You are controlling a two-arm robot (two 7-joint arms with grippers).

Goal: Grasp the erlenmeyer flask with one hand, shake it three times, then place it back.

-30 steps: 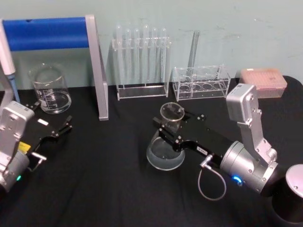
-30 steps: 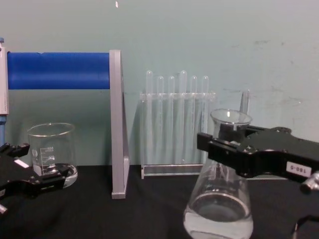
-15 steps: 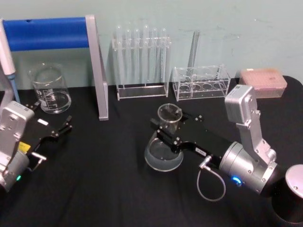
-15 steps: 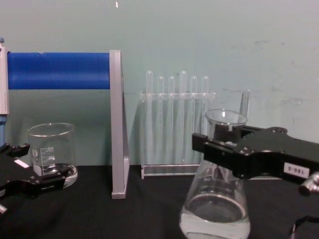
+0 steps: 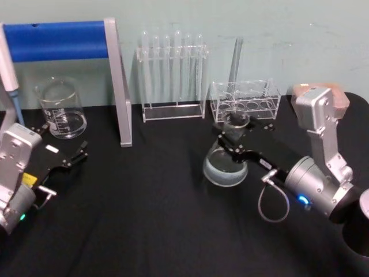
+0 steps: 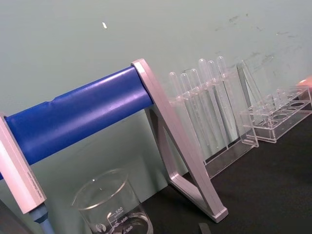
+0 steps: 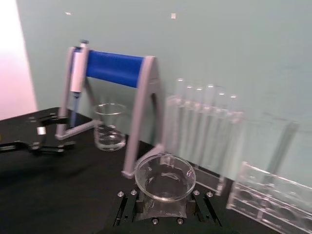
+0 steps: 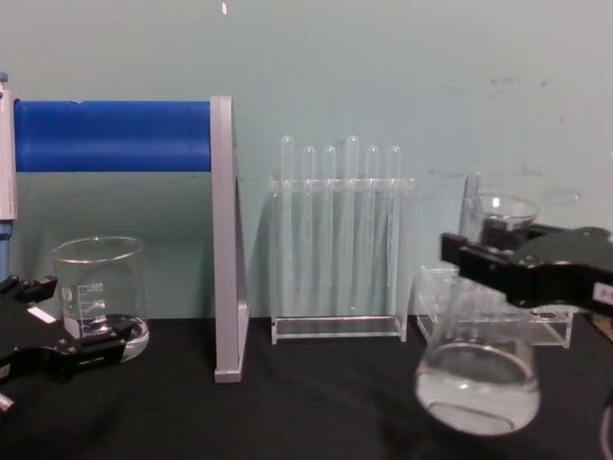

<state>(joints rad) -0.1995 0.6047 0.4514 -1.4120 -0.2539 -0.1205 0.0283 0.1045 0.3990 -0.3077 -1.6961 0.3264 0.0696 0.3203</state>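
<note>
Chest view: right claw (image 8: 481, 261) grips the tilted erlenmeyer flask (image 8: 476, 388) before the rack (image 8: 433, 295), bare table (image 8: 287, 407) toward the spread left claw (image 8: 91, 311).

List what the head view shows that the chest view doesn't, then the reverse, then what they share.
Head view: the pink box at far right, and the low rack seen from above, its holes open.
Chest view: the flask side-on, its base looking tilted rather than flat.
Both: the right gripper shut on the flask's neck, the open left gripper idle near the beaker, the blue stand and the tube rack.
</note>
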